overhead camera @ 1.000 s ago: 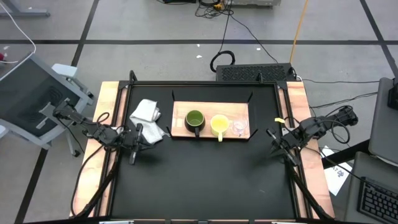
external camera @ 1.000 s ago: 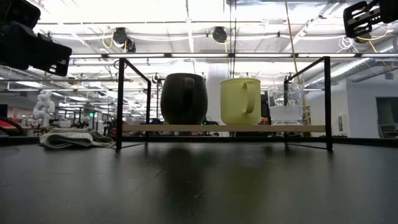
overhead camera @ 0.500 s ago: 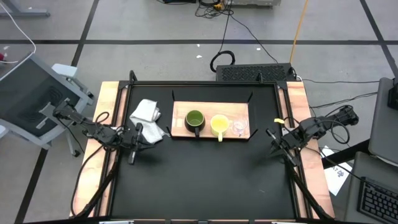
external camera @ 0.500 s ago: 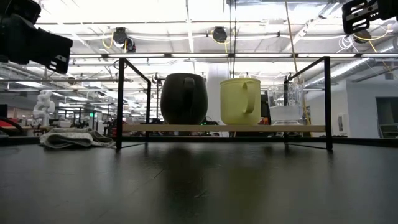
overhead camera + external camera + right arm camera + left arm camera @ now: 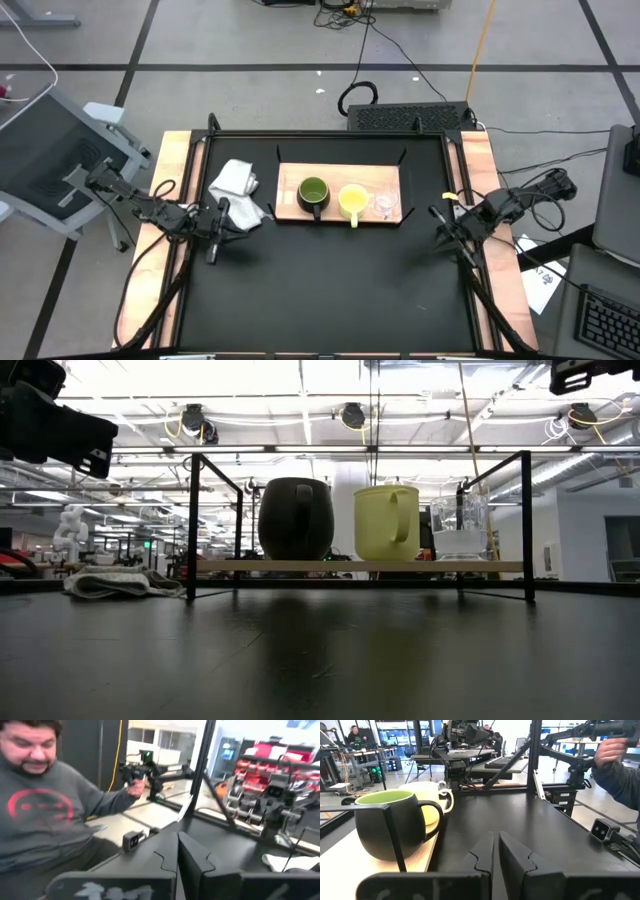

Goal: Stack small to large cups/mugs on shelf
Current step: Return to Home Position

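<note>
The light-wood shelf [image 5: 340,213] stands at the table's far middle. On it, in a row from left to right, stand the dark green mug [image 5: 313,192], the yellow mug [image 5: 352,201] and the small clear glass cup [image 5: 384,205]. They also show in the low view: green mug [image 5: 296,518], yellow mug [image 5: 387,522], glass cup [image 5: 460,528]. My left gripper [image 5: 232,224] is shut and empty, left of the shelf, above the table. My right gripper [image 5: 438,222] is shut and empty, right of the shelf. The left wrist view shows the green mug [image 5: 395,827] close by.
A crumpled white cloth [image 5: 236,185] lies on the table left of the shelf, just beyond my left gripper. Black bracket posts [image 5: 192,525] rise at the shelf's corners. A person in a grey sweater [image 5: 50,815] shows beyond the table in the right wrist view.
My right gripper has gone up a little, staying shut. The mugs and the glass cup have kept still on the shelf.
</note>
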Controlling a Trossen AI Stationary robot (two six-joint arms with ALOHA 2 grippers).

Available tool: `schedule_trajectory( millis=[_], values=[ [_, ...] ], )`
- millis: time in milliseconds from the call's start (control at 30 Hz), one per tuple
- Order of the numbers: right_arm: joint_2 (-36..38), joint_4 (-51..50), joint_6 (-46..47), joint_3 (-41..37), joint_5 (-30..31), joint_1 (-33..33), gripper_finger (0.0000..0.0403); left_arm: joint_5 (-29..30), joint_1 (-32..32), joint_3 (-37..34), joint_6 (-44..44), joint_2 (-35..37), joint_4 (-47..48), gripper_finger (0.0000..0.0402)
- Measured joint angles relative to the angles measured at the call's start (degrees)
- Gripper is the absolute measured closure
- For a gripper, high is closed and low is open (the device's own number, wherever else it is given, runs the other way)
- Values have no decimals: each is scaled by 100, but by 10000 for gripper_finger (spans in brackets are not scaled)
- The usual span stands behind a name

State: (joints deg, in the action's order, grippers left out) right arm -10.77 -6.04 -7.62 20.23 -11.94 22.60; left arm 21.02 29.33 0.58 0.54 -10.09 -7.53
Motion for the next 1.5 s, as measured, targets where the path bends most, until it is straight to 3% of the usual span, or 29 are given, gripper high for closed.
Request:
schedule_trajectory(
  millis=[167, 300, 533, 667, 1500],
  values=[
    [-83, 677, -243, -310, 432, -5, 403, -3, -1, 0, -2, 0, 2, 371],
    [-83, 1190, -271, -718, 447, -5, 403, -17, -1, 0, -2, 0, 2, 371],
    [-85, 2693, 452, -1349, 447, -5, 403, -18, -1, 0, -4, 0, 2, 371],
    [-82, 2723, 801, -1319, 445, -5, 403, -18, -1, 0, -4, 0, 2, 371],
    [-78, 2075, 492, -1309, 421, 1, 403, 6, 1, 0, 107, 0, 127, 371]
  ],
)
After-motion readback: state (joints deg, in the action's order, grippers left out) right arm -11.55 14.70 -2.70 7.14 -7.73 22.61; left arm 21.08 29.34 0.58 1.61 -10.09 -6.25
